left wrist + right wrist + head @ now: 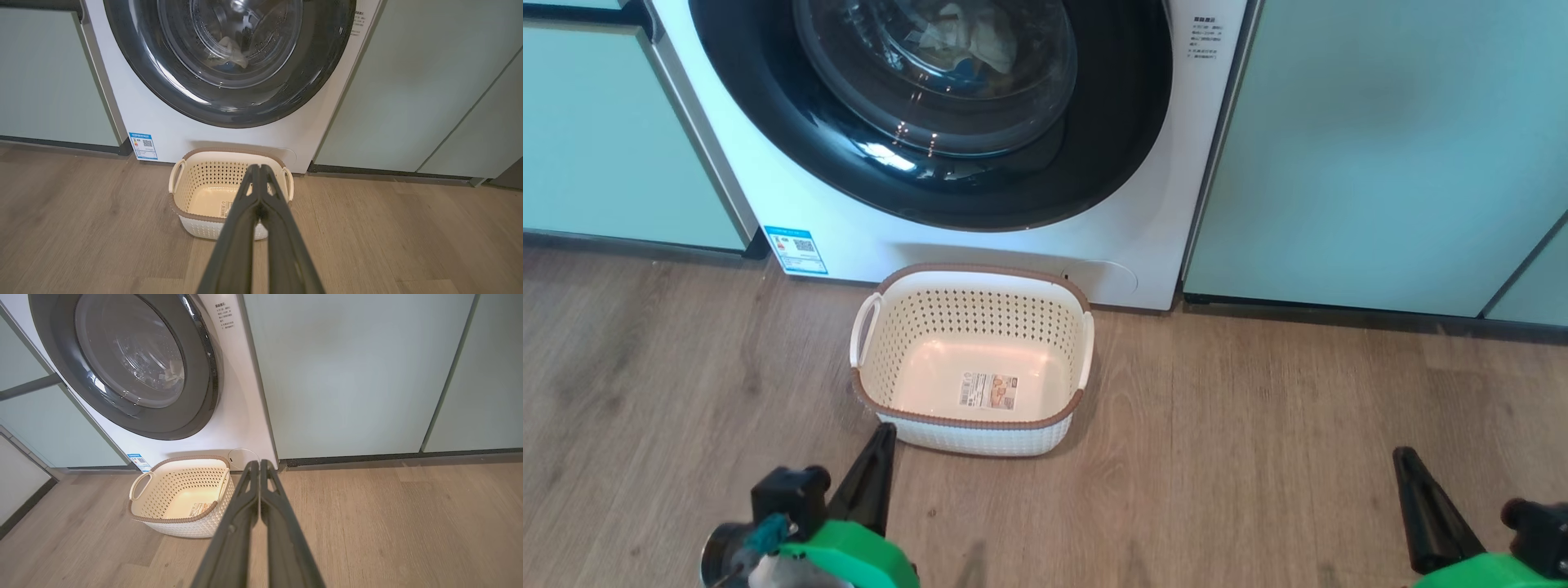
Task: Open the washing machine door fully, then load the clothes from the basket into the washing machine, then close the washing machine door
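The white washing machine [1013, 245] [163, 122] [241, 400] stands ahead with its black-rimmed round door [931, 106] [229, 61] [126, 363] shut against the front. Pale clothes [968, 37] [231, 55] [176, 371] lie behind the glass in the drum. On the floor before the machine sits the cream basket [907, 343] [196, 183] [171, 486], holding nothing but a label. My left gripper [882, 433] [258, 168] is shut and empty, just near of the basket's front left corner. Low at the right, well clear of the basket, my right gripper [1403, 457] [259, 463] is shut and empty.
Mint-green cabinet panels [1380, 147] [596, 131] flank the machine on both sides. Wood-look flooring [1258, 457] spreads all around the basket. A blue-white energy sticker [796, 249] marks the machine's lower left corner.
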{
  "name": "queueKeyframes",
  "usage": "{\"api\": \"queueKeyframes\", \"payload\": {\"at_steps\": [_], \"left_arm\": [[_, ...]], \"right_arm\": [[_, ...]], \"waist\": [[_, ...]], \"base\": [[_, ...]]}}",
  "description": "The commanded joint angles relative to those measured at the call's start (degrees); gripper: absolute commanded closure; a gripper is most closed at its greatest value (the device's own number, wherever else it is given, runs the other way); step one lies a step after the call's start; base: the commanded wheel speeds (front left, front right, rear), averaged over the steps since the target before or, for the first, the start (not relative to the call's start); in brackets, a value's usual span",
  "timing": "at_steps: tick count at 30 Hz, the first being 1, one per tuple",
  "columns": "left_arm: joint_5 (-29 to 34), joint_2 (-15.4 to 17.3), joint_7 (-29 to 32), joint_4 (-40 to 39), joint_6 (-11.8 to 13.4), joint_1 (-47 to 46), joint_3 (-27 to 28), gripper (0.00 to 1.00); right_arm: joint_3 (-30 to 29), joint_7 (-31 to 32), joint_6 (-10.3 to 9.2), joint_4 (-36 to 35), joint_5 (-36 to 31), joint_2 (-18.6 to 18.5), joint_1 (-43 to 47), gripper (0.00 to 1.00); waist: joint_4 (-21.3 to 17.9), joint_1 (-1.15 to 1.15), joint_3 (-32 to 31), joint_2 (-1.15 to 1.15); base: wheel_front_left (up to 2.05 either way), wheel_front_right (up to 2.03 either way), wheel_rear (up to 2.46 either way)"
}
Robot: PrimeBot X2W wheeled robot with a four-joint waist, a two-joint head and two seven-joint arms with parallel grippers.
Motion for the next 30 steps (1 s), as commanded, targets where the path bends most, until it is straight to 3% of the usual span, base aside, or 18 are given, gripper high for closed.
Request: {"api": "queueKeyframes", "payload": {"at_steps": [1, 30], "left_arm": [[-1.85, 0.13, 0.18, -1.62, -0.18, -1.60, 0.49, 1.00], [-19.94, -0.29, 2.96, 1.64, -2.54, -3.79, 3.22, 1.00]], "right_arm": [[-0.26, 0.00, -0.01, -1.63, 2.07, -0.41, -1.19, 1.00], [-0.40, 0.94, -0.05, 2.10, 20.80, -1.50, -4.56, 1.00]], "waist": [[0.01, 0.00, -0.02, 0.00], [0.07, 0.00, -0.25, 0.00]], "base": [[0.00, 0.00, 0.00], [0.00, 0.00, 0.00]]}}
